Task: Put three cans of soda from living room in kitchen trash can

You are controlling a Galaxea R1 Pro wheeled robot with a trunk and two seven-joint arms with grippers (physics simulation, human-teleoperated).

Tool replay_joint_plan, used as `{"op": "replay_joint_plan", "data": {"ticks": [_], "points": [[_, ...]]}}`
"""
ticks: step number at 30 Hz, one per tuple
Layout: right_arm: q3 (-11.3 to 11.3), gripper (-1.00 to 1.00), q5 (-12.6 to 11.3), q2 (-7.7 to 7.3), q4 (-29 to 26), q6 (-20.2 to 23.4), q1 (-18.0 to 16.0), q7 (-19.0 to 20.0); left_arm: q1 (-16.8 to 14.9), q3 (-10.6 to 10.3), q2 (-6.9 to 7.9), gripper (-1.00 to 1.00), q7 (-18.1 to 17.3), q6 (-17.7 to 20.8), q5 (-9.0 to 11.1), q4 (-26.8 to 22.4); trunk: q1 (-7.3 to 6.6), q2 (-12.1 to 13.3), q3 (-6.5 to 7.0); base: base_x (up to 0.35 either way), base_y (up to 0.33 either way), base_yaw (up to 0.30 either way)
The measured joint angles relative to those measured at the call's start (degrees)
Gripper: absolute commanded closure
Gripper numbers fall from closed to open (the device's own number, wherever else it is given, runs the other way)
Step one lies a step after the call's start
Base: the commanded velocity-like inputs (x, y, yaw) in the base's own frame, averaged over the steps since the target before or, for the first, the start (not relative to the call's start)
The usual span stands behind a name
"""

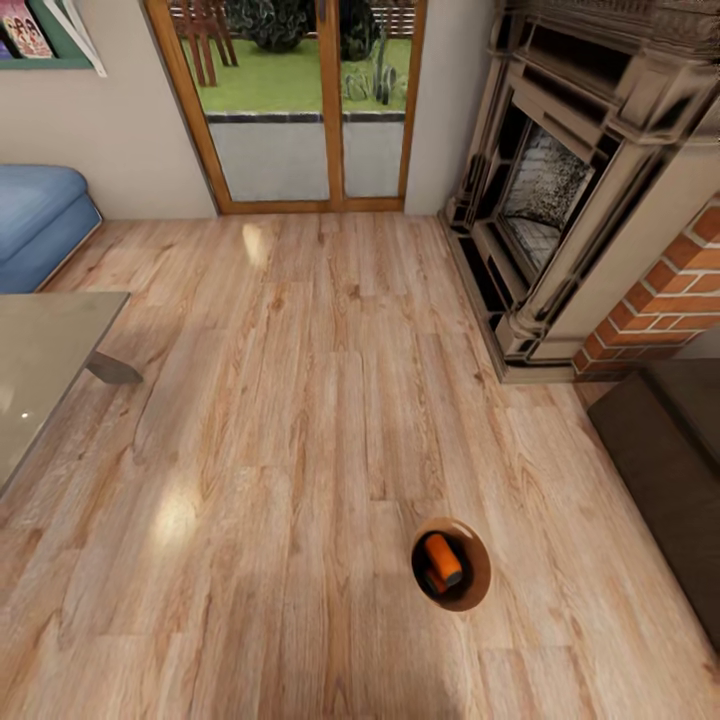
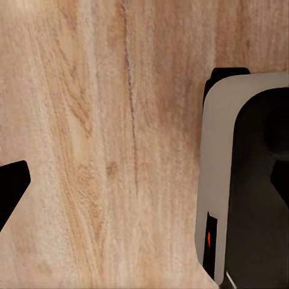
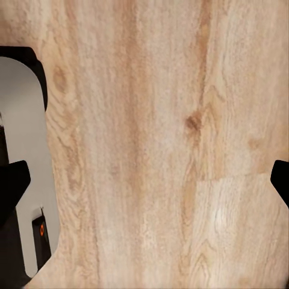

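one trash can (image 1: 478,590) standing upright on the wood floor (image 1: 300,450), low in the head view, right of centre. two soda cans (image 1: 443,559) counted inside it, orange, lying tilted; second one mostly hidden beneath the first. wide open floor around the can on all sides. bounded on the right by a dark cabinet (image 1: 670,470) and a brick fireplace (image 1: 590,180), on the left by a glass table (image 1: 45,370) and a blue sofa (image 1: 40,220), at the far end by glass doors (image 1: 310,110). left gripper (image 2: 144,180) over bare planks beside the robot base (image 2: 241,180), fingertips spread wide, grasping nothing. right gripper (image 3: 144,180) likewise spread apart over bare floor, unloaded.
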Motion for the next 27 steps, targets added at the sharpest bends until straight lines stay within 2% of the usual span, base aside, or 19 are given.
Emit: {"op": "replay_joint_plan", "data": {"ticks": [27], "points": [[0.01, -1.00, 0.07, 0.01, 0.00, 0.00, 0.00, 0.00, 0.00, 0.00, 0.00, -1.00, 0.01, 0.00, 0.00, 0.00, -5.93, 10.83, 4.85, 0.000, 0.000, 0.000]]}}
